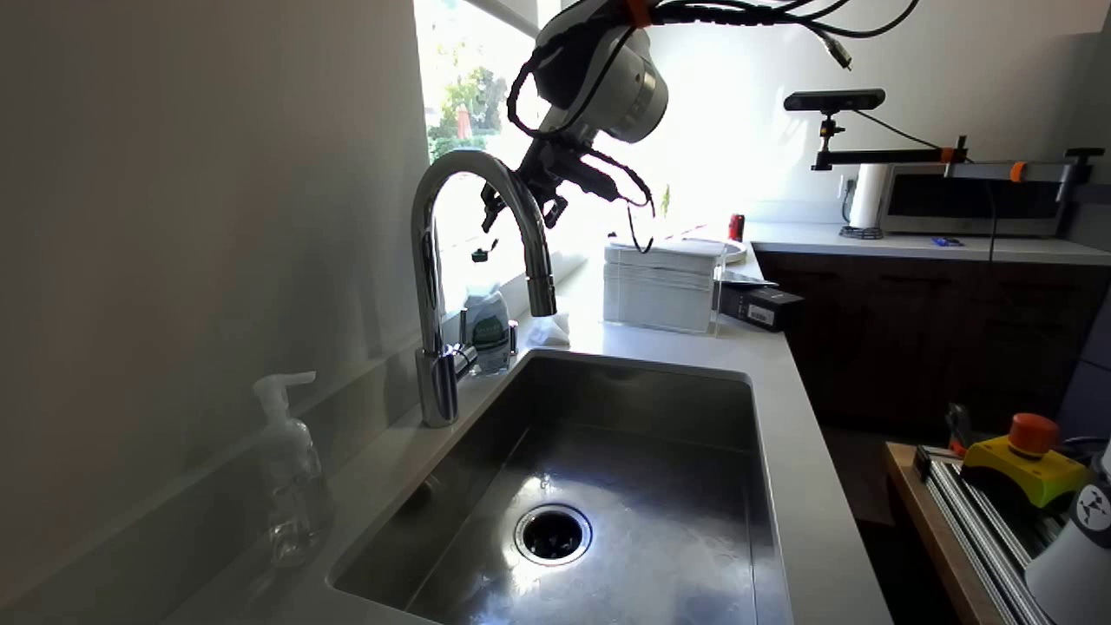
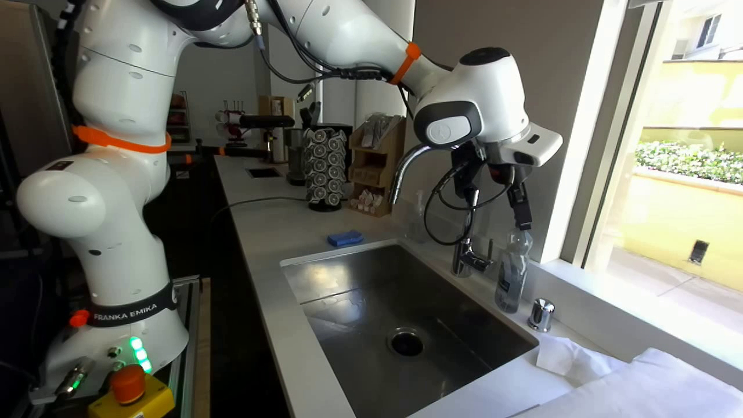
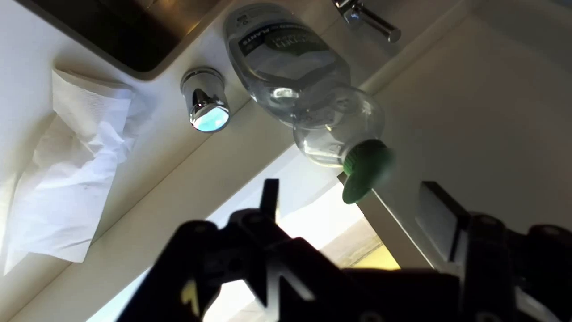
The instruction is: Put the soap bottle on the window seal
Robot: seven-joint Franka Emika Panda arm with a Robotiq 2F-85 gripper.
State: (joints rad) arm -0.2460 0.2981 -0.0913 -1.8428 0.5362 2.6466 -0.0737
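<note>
The soap bottle (image 2: 512,276) is clear, with a dark label and a green flip cap. It stands upright on the counter between the faucet and the window, and shows through the faucet's arch in an exterior view (image 1: 490,334). In the wrist view (image 3: 290,58) its cap lies between and just beyond the fingertips. My gripper (image 3: 351,210) is open and empty, just above the cap with a small gap, as an exterior view (image 1: 522,217) shows; in an exterior view (image 2: 521,222) it overlaps the bottle's top. The window seal (image 2: 638,307) is the bright ledge under the window, also in the wrist view (image 3: 292,179).
The tall faucet (image 1: 425,286) stands close beside the bottle and arm. The sink (image 2: 418,302) lies in front. A chrome cap (image 2: 541,315) and white paper (image 2: 574,357) are near the bottle. A clear pump dispenser (image 1: 295,477) stands beyond the faucet. A white box (image 1: 660,286) is on the counter.
</note>
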